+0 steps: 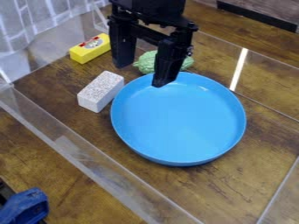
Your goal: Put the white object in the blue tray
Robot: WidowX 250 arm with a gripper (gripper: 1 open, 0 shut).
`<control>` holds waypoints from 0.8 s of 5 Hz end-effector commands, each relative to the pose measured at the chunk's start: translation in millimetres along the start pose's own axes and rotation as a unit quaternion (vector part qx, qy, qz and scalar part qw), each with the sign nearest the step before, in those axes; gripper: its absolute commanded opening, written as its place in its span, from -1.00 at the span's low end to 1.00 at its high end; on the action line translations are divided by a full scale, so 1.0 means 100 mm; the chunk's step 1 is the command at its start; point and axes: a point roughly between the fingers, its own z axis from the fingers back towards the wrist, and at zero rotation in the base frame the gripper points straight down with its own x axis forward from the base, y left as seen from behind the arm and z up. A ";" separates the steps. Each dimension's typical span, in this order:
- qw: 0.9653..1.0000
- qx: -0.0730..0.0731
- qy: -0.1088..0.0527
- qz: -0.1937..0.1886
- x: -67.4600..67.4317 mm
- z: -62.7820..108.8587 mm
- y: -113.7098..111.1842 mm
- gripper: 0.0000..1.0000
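White object [100, 90] on table, left of open gripper [145, 68].

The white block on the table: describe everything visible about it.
The white block is a small off-white rectangular piece with a rough, speckled, sponge-like surface. It lies flat on the wooden table, its long side running diagonally in the picture. It sits just left of the blue tray, close to the rim; whether they touch cannot be told. A yellow block lies beyond it, apart. The open gripper hangs to its upper right, not touching it. Nothing rests on it.
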 end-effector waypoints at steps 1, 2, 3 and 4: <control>1.000 0.000 0.006 -0.001 0.00 -0.05 0.02 1.00; 1.000 0.000 0.012 -0.001 0.00 -0.11 0.06 1.00; 1.000 0.001 0.011 0.001 -0.03 -0.12 0.13 1.00; 1.000 0.001 0.010 0.004 -0.06 -0.13 0.21 1.00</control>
